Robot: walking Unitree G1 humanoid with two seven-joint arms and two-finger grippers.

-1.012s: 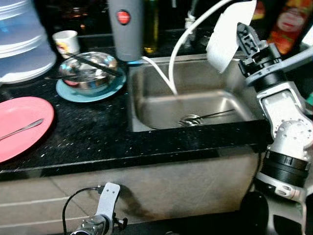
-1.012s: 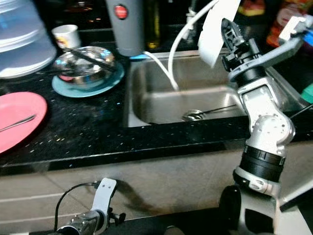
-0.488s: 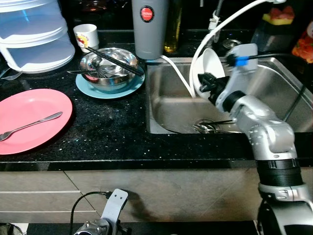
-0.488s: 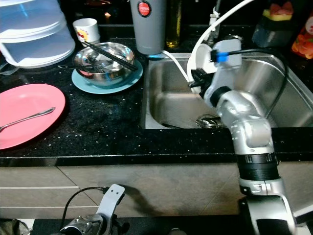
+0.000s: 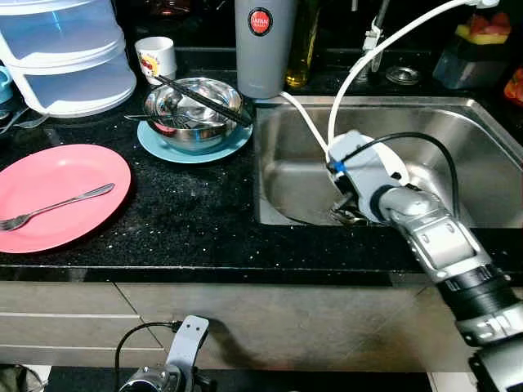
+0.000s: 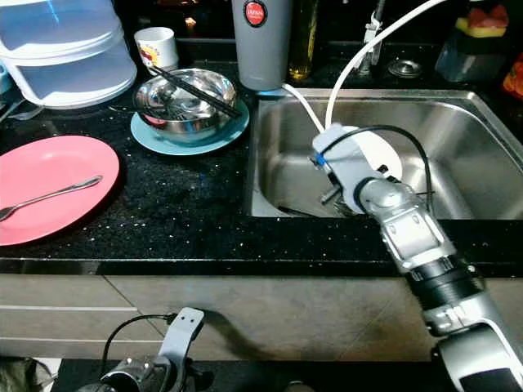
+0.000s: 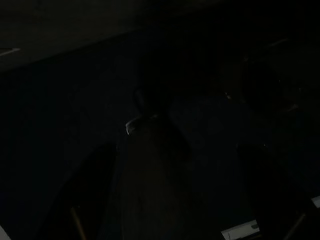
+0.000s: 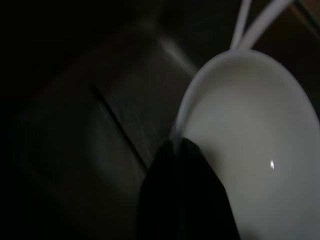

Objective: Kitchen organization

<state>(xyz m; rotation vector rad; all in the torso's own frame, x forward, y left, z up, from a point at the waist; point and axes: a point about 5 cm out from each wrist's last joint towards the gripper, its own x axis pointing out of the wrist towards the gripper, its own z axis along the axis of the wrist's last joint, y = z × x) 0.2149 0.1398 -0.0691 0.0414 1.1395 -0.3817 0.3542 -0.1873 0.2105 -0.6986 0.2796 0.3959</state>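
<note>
fork (image 5: 55,204) lies on the pink plate (image 5: 90,167) at left; chopsticks (image 5: 204,100) cross the steel bowl (image 5: 192,114) at upper centre. right of that, the right gripper (image 8: 182,165) pinches the white bowl (image 8: 250,145) by its rim, low inside the sink (image 5: 474,122); left gripper (image 7: 172,210) fingers too dark to judge

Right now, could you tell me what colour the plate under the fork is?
Pink plate; left eye view.

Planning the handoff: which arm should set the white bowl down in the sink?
Right. Its claw is already pinching the white bowl down inside the sink; the left claw hangs idle below the counter.
</note>
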